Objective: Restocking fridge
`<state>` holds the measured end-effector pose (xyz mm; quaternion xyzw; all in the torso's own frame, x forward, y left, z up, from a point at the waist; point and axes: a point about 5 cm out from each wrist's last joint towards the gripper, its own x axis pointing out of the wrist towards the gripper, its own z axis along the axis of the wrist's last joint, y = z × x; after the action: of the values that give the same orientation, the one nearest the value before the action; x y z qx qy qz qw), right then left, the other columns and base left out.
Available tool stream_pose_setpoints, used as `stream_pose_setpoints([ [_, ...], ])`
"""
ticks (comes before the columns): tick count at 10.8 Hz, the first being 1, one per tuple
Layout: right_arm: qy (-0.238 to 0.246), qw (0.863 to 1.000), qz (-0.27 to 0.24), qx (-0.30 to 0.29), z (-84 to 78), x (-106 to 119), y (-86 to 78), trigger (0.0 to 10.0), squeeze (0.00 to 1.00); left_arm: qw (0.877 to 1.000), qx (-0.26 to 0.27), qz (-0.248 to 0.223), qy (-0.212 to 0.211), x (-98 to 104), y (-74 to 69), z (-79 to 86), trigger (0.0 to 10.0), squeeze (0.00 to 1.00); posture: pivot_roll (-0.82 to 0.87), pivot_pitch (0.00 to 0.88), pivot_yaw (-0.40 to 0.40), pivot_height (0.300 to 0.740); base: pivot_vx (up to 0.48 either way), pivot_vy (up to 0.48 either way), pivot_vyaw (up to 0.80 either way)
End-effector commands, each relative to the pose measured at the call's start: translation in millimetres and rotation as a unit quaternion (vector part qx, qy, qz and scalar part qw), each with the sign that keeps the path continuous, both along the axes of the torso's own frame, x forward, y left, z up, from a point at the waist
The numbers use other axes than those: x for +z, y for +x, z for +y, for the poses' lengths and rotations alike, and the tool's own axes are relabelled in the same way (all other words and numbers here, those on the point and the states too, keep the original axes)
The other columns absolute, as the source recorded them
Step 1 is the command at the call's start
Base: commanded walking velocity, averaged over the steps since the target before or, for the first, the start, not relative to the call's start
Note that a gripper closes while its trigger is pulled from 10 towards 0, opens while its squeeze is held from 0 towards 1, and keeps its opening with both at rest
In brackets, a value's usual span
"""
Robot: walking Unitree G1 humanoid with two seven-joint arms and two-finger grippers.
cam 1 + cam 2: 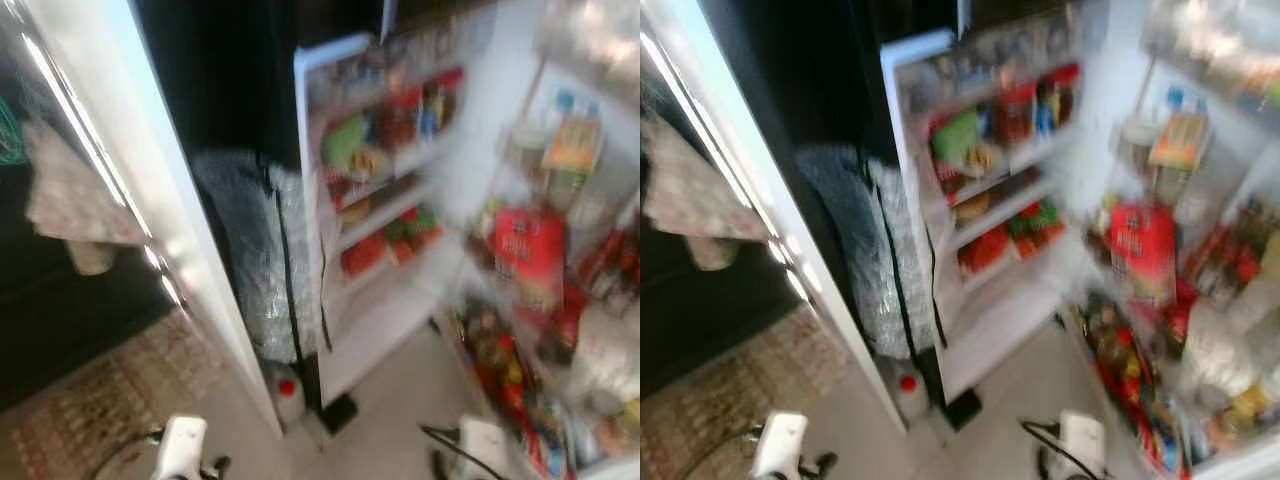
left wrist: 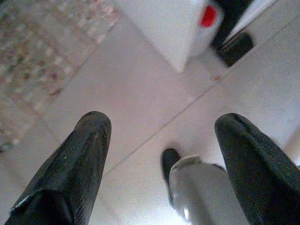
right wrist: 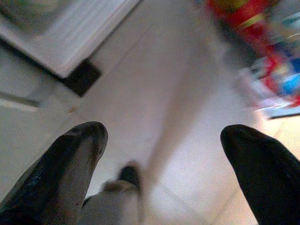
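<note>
Fridge [image 1: 400,300], white, open, ahead and to the right in the blurred head views; its door [image 1: 375,190] swung wide, with tiered racks packed with jars, green and red packets, labels unreadable. Interior shelves [image 1: 560,300] on the far right crowded with goods: a large red bag [image 1: 527,255], a yellow-orange carton [image 1: 572,145] above it, bottles and mixed red and yellow packs lower down, all smeared by motion. Second white door or panel [image 1: 130,200], tall and glossy, slanting across the left. Grey bundle [image 1: 255,250], crinkled and shiny, standing between that panel and the racked door. White jug with red cap [image 1: 287,392] on the floor at the bundle's foot. Floor [image 1: 400,420], pale tile; patterned rug [image 1: 90,400] at the left. Cloth [image 1: 70,200], pale, hanging at the far left against a dark area. Left gripper [image 2: 159,154], low over the tile near the jug, fingers [image 2: 75,168] spread wide, holding nothing. Right gripper [image 3: 164,159], low over the tile beside the lower shelves, fingers [image 3: 70,164] likewise spread and empty.
</note>
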<state>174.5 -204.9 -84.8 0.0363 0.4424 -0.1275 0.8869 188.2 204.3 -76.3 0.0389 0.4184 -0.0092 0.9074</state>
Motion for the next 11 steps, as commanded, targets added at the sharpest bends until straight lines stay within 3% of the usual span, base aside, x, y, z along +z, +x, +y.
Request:
stream_pose_setpoints([
  [1, 0.012, 1.000, -0.003, -0.009, 9.0, -1, 1.0, 10.0, 0.00, 1.000, 0.008, 0.012, 0.013, -2, -5.9, 9.6, 10.0, 0.00, 0.01, 0.000, 0.039, 0.740, 0.000, 0.000, 0.00],
  [5, 0.005, 1.000, 0.003, -0.025, 2.5, -2, -3.8, 10.0, 0.00, 1.000, 0.015, 0.024, 0.009, -6, -13.2, 5.8, 10.0, 0.00, 0.01, 0.000, 0.039, 0.740, 0.000, 0.000, 0.00],
  [7, 0.005, 1.000, 0.004, -0.021, 2.2, -2, -4.2, 10.0, 0.00, 1.000, 0.016, 0.020, 0.010, -3, -4.1, 2.8, 10.0, 0.00, 0.01, 0.000, 0.038, 0.740, 0.000, 0.000, 0.00],
  [11, -0.010, 0.998, 0.015, -0.068, -7.8, -3, -8.8, 10.0, 0.00, 1.000, 0.016, 0.025, 0.011, -3, -2.5, 1.4, 10.0, 0.00, 0.00, 0.000, 0.035, 0.740, 0.000, 0.000, 0.00],
])
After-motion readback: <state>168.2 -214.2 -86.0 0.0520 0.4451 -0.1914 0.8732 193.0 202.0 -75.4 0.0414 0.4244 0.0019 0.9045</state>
